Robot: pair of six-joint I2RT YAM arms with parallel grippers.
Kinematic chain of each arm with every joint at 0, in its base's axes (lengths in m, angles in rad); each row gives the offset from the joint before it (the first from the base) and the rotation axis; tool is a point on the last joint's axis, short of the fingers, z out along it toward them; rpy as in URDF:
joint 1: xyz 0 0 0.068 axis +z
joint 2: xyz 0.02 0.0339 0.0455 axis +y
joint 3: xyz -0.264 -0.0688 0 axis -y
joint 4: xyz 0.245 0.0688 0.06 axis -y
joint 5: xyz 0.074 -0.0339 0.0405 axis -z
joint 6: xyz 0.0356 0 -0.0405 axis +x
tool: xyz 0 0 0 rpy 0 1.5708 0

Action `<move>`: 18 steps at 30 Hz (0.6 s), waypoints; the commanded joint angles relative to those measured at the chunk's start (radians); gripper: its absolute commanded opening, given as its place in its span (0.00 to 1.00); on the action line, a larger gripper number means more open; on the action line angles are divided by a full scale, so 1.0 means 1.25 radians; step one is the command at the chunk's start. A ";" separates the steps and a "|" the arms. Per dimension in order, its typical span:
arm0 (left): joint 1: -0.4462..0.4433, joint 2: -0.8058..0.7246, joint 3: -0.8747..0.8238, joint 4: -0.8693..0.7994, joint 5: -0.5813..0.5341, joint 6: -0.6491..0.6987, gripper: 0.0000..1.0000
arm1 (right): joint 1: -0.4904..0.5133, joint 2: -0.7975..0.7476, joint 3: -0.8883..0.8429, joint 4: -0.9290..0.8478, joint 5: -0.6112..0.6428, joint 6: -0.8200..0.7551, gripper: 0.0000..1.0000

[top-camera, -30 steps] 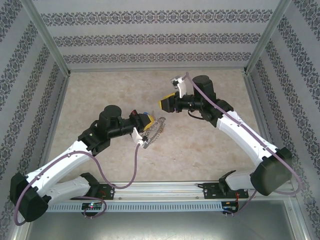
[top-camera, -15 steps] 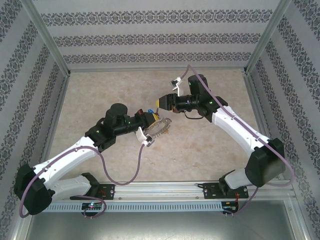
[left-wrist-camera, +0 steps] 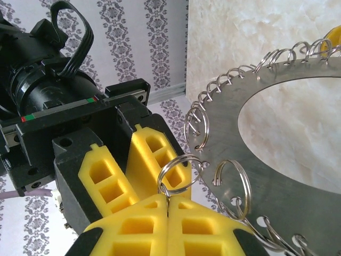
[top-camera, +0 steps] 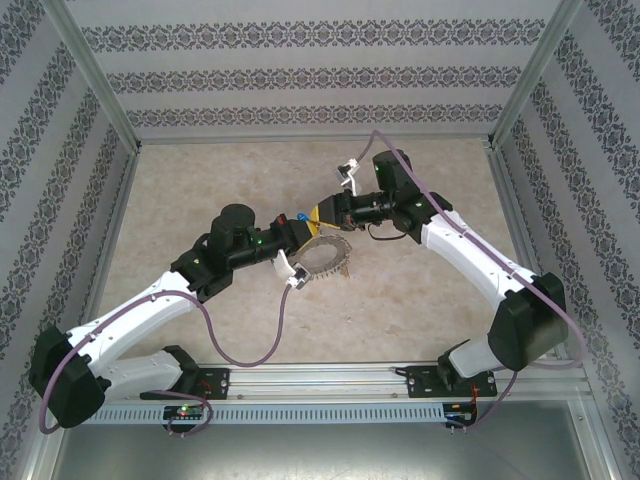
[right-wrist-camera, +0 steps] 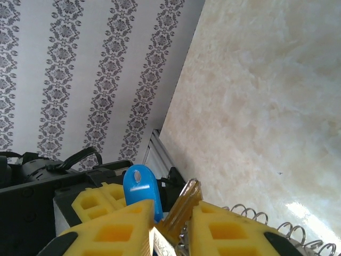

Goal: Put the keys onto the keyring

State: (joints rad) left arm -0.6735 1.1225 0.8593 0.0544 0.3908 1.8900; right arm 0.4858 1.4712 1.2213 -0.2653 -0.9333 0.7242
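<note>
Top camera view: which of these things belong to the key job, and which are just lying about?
Part of the job: keyring; blue key; left claw pinching a keyring loop; right claw closing on a brass blade.
Just there: table; patterned walls; purple cables.

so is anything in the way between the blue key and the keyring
Nothing visible is. The right end effector is closing on the blue key right beside the keyring. The left end effector grips one of its loops.
</note>
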 commanded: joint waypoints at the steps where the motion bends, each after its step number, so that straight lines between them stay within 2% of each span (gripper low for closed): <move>1: -0.009 0.003 0.030 0.082 -0.007 -0.024 0.00 | 0.008 0.017 0.020 0.007 -0.049 0.008 0.23; 5: -0.009 0.004 0.033 0.072 -0.008 -0.017 0.00 | 0.009 0.017 0.023 0.021 -0.064 0.006 0.18; 9: -0.009 0.003 0.031 0.074 -0.013 -0.020 0.00 | 0.009 0.016 0.024 0.034 -0.084 -0.006 0.01; 18: -0.009 -0.002 0.032 0.065 -0.032 -0.043 0.00 | 0.002 -0.014 0.012 0.078 -0.042 -0.023 0.00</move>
State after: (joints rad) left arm -0.6735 1.1286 0.8593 0.0624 0.3649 1.8534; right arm 0.4732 1.4837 1.2316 -0.2070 -0.9653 0.7177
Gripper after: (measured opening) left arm 0.040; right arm 0.066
